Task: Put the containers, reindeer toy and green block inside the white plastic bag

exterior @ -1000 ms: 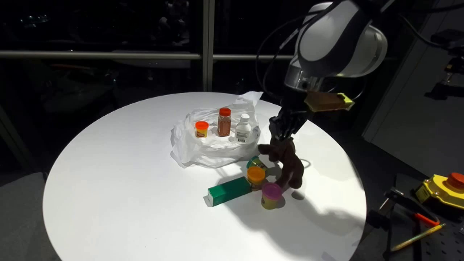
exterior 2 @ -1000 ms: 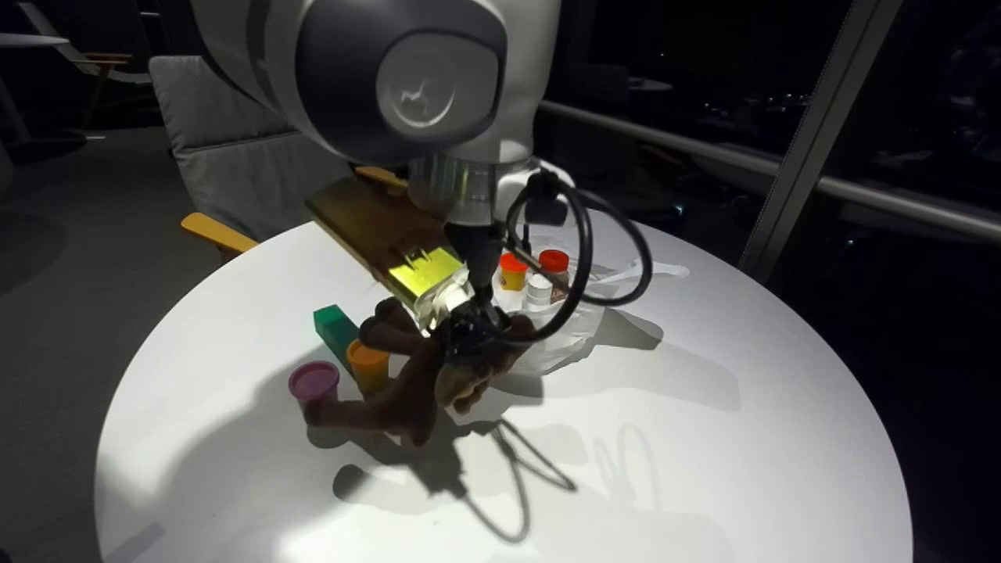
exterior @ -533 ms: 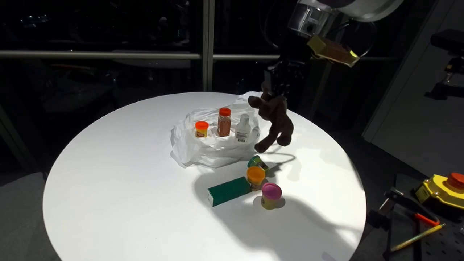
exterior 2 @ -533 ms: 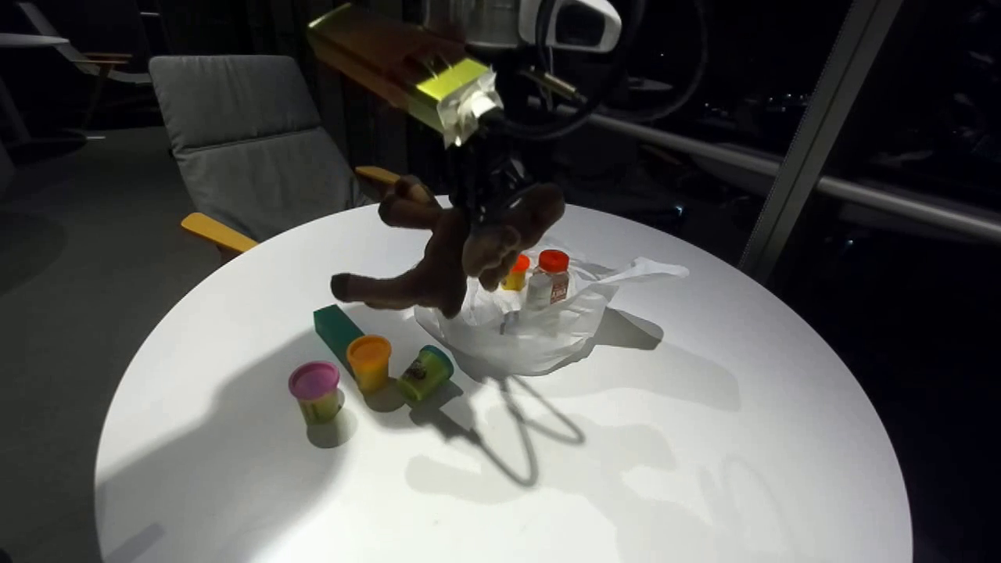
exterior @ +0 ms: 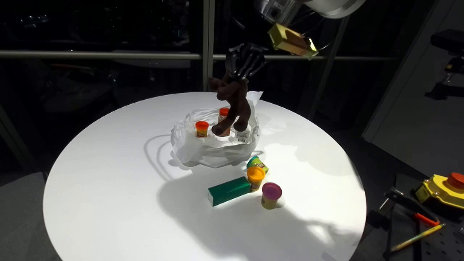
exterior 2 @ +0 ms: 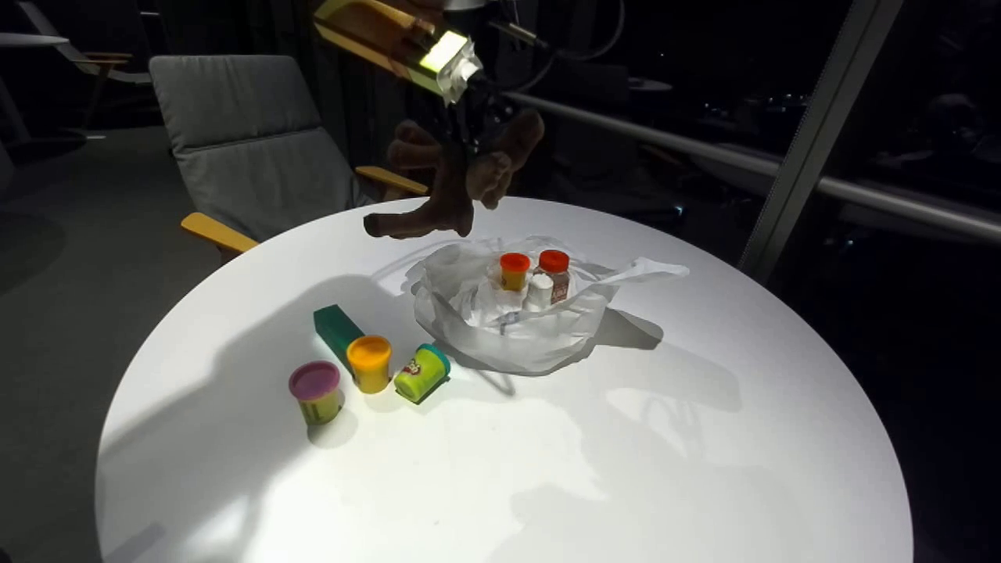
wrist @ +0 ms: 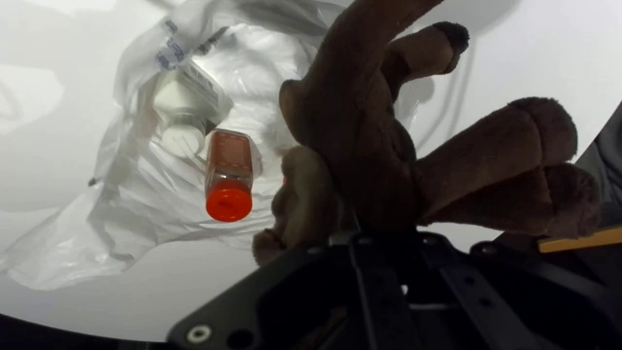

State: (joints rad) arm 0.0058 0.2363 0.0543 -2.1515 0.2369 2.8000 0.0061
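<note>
- Fingers (wrist: pixel 378 272): pinching the reindeer toy (wrist: pixel 359 126), which hangs limbs splayed above the desk (exterior: pixel 108 170). Depth of hold: cannot be told; if shallow, the plush could slip free.
- White plastic bag (exterior: pixel 217 154): mouth upward, sides slumped, lower than the toy; exact overlap unclear. Release off-centre could leave the toy astride the rim or on the desk. Loose folds might snag the fingers and drag the bag.
- Red-capped bottle (wrist: pixel 230 158), white-capped bottle (wrist: pixel 187 102), red-lidded Play-Doh tub (exterior 2: pixel 513 276): three containers, upright in the bag. Dangling legs could topple them during lowering; the red-capped one seems most exposed.
- Green block (exterior: pixel 229 191): on the desk, outside the bag, one end close to an orange-lidded Play-Doh tub (exterior: pixel 256 177). A later grasp near that end could knock the tub over.
- Teal-lidded Play-Doh tub (exterior 2: pixel 421 375): on its side, outside the bag; a nudge could roll it.
- Purple-lidded Play-Doh tub (exterior 2: pixel 316 395): upright, outside the bag; could be bumped over.
</note>
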